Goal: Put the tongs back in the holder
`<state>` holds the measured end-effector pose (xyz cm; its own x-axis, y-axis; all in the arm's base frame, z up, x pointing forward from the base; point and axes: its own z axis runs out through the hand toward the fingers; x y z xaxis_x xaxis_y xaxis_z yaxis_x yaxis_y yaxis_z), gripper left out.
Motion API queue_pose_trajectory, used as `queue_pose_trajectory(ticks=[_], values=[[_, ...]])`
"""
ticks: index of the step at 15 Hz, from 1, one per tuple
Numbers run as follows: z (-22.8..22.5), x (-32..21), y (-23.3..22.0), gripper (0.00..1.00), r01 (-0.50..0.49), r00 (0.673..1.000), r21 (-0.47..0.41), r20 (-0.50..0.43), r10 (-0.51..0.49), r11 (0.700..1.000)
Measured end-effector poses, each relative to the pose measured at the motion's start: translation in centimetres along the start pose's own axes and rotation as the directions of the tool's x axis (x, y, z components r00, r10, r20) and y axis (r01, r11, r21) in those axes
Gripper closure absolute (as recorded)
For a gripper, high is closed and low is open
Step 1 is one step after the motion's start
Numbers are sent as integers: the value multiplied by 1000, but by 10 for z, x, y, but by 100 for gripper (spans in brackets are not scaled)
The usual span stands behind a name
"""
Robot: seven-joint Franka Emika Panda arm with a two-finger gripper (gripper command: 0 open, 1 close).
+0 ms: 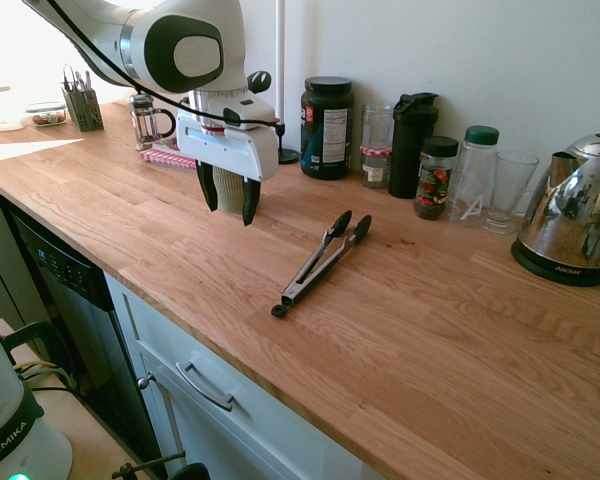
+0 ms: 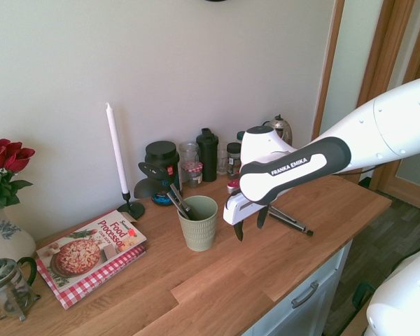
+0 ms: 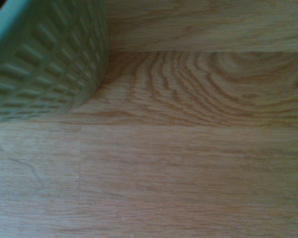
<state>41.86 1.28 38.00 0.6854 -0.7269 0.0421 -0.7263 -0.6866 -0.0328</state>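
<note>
The pincer [image 1: 229, 199] stands released, its fingers wide apart and holding nothing, above the worktop [image 1: 405, 330]. The holder [image 2: 199, 222], with dark utensils [image 2: 169, 183] inside, is just beside it. The tongs [image 1: 321, 264] lie flat, near the pincer on the kettle side [image 1: 578, 205], hinge end toward the worktop's front edge, bare wood around them.
</note>
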Motion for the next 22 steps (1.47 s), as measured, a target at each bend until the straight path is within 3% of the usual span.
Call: queue_pose_trajectory(ticks=[6,13,22], values=[[-21,20,0,0,36,999,12,0,-36,999],[-37,66,30,0,262,963,-21,-63,-263,965],[2,122,43,0,240,969,17,-60,-238,971]])
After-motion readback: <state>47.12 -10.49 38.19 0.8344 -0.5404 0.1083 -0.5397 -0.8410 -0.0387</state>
